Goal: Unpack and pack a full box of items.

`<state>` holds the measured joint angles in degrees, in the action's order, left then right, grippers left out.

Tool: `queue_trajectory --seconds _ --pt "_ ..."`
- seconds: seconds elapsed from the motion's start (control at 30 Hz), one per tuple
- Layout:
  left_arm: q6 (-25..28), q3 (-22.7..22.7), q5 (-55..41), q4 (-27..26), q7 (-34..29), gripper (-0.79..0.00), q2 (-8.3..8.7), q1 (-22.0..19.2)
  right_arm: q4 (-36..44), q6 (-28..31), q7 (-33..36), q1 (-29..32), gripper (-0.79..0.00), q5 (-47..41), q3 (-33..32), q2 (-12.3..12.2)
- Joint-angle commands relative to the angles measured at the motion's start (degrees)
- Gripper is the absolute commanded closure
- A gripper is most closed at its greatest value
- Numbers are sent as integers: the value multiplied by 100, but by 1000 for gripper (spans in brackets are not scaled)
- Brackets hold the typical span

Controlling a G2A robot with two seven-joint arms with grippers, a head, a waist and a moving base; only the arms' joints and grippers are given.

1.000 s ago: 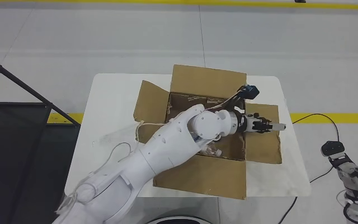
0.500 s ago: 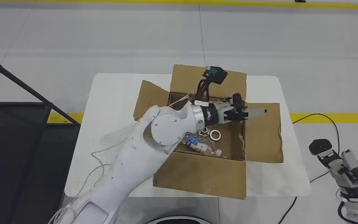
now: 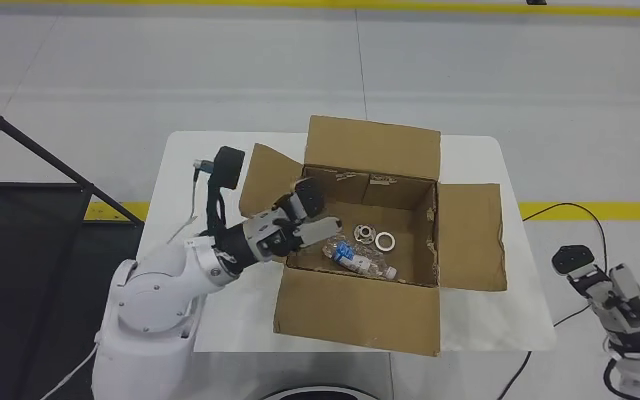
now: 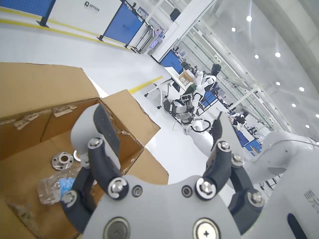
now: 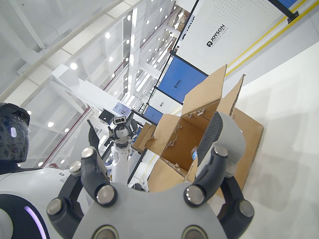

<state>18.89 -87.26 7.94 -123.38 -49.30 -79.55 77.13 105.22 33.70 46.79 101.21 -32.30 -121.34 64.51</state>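
Top view showed the cardboard box point(image 3: 372, 146) standing open on the white table point(image 3: 185, 240), flaps spread. A crumpled plastic bottle point(image 3: 358, 260), a metal flange and a white ring point(image 3: 366, 234) lay on its bottom, just ahead of the left gripper point(image 3: 312, 218). That gripper hung over the box's side wall, jaws spread wide and empty. The right gripper point(image 5: 155, 125), equally wide and holding nothing, sat well apart from the box. White tabletop stretched behind the left gripper to the table's edge. Beyond it lay grey floor point(image 3: 200, 70) with a yellow line point(image 3: 575, 208).
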Motion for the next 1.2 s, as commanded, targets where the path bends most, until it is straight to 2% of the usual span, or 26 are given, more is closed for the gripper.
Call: queue_trajectory --seconds 0.0,0.1,0.23,0.4,0.57,0.8,0.83,0.87,0.93,1.07,1.13,1.17 --pt "257 -318 -242 -62 -43 -785 40 298 173 -115 -294 -1 -785 164 55 14" --pt "609 -748 -628 -35 -120 -785 100 651 341 -405 -604 -50 -785 284 87 22" --pt "1025 -1244 -1215 211 -197 -785 171 956 314 -1209 -709 -302 -785 564 182 -19" --pt "1621 -1806 -1916 531 -270 -785 252 1250 17 -2089 -534 -711 -785 1743 406 -120" --pt "1942 -2164 -2420 799 -327 -785 324 1427 -364 -1933 22 -991 -785 2225 613 -199" --pt "2187 -2307 -2839 1018 -316 -785 399 1487 -497 -1800 489 -1169 -785 2499 855 -266" --pt "2221 -2315 -2865 1034 -294 -785 407 1492 -501 -1825 528 -1204 -634 2540 897 -275" --pt "2249 -2319 -2891 1056 -264 -785 414 1504 -504 -1851 551 -1239 -369 2595 929 -284" --pt "2277 -2312 -2938 1092 -239 -785 429 1521 -508 -1911 598 -1301 -299 2678 990 -301" --pt "2317 -2275 -2986 1155 -195 -785 459 1528 -519 -2017 638 -1409 -209 2759 1064 -331" --pt "2378 -2239 -2989 1178 -164 -785 471 1537 -513 -2040 671 -1456 -74 2798 1100 -346" --pt "2398 -2223 -2980 1185 -146 -785 476 1543 -509 -2047 685 -1477 -52 2818 1122 -353"
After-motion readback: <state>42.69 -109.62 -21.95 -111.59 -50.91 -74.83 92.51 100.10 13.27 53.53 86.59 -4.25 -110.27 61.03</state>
